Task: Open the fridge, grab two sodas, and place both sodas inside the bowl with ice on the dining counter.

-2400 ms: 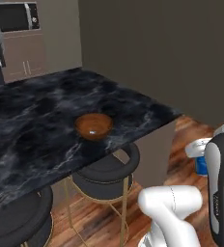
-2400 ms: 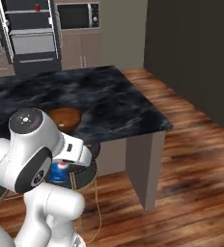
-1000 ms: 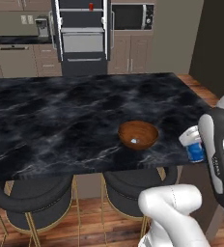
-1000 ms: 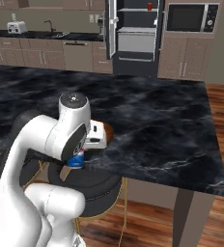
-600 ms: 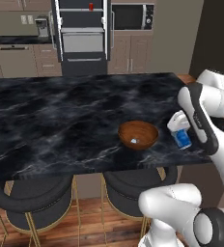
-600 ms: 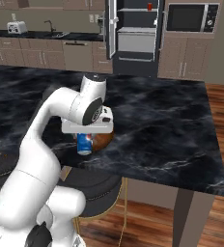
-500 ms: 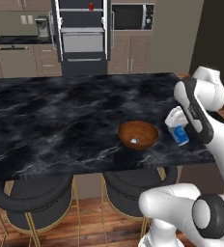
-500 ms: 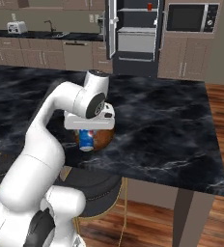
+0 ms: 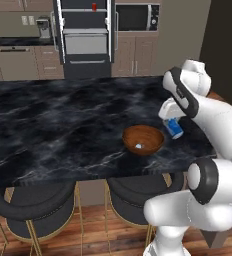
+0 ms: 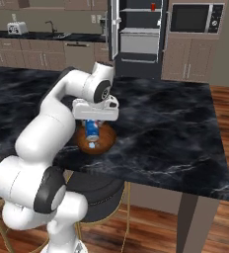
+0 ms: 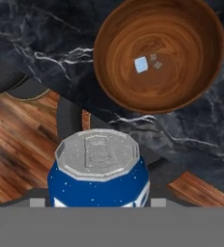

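Note:
My gripper [image 9: 171,120] is shut on the blue soda [image 9: 176,129] and holds it tilted above the dining counter [image 9: 53,125], just right of the bowl with ice [image 9: 143,140]. From the right base, the blue soda [image 10: 92,130] hangs under the gripper [image 10: 93,121] over the bowl's [image 10: 105,141] rim. The hand view has the can's silver top [image 11: 97,155] close up, the bowl [image 11: 181,91] beyond it, and ice cubes [image 11: 141,64] inside. The fridge [image 9: 85,55] stands open at the back with the red soda [image 9: 94,6] on a high shelf.
Two round black stools [image 9: 35,207] stand under the counter's near edge. Behind the counter run wood cabinets [image 9: 135,55], a microwave [image 9: 138,17] and a back worktop with a toaster [image 10: 16,28]. The counter's right end [image 10: 220,168] drops to wood floor.
The base drove up to the counter early on. In the last second my arm moved the blue soda a little leftward above the counter, closer to the bowl.

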Robot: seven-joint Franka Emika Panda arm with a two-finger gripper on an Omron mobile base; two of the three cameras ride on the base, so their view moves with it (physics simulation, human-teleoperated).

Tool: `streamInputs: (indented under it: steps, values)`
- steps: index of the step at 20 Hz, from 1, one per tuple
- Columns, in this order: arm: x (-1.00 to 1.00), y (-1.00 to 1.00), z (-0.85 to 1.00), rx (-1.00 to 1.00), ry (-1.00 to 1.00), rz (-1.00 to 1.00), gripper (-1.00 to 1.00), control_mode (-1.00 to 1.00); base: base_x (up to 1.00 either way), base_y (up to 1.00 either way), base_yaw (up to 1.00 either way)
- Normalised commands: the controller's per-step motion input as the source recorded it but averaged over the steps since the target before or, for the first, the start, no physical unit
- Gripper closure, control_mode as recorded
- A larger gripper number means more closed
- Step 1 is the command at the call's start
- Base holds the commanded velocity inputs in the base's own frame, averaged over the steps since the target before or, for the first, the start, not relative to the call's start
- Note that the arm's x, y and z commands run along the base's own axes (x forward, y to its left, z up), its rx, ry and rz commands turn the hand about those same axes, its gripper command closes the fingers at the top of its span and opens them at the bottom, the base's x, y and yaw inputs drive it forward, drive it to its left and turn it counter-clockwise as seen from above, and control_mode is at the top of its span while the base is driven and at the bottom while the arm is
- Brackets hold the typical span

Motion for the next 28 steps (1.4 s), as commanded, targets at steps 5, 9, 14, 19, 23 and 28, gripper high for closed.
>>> streamInputs:
  steps: [5, 9, 14, 19, 23, 28]
  values:
    - [0.44, 0.26, -0.38, -0.05, 0.0, 0.0, 1.0, -1.0, 0.0, 0.0, 0.0]
    - [0.47, 0.16, -0.37, -0.03, 0.0, 0.0, 1.0, -1.0, 0.0, 0.0, 0.0]
    - [0.56, 0.09, -0.31, -0.01, 0.0, 0.0, 1.0, -1.0, 0.0, 0.0, 0.0]
    - [0.51, 0.0, -0.25, 0.0, 0.0, 0.0, 1.0, -1.0, 0.0, 0.0, 0.0]
    - [0.44, 0.0, -0.27, -0.01, 0.0, 0.0, 1.0, -1.0, 0.0, 0.0, 0.0]
    - [0.31, 0.0, -0.3, -0.02, 0.0, 0.0, 1.0, -1.0, 0.0, 0.0, 0.0]
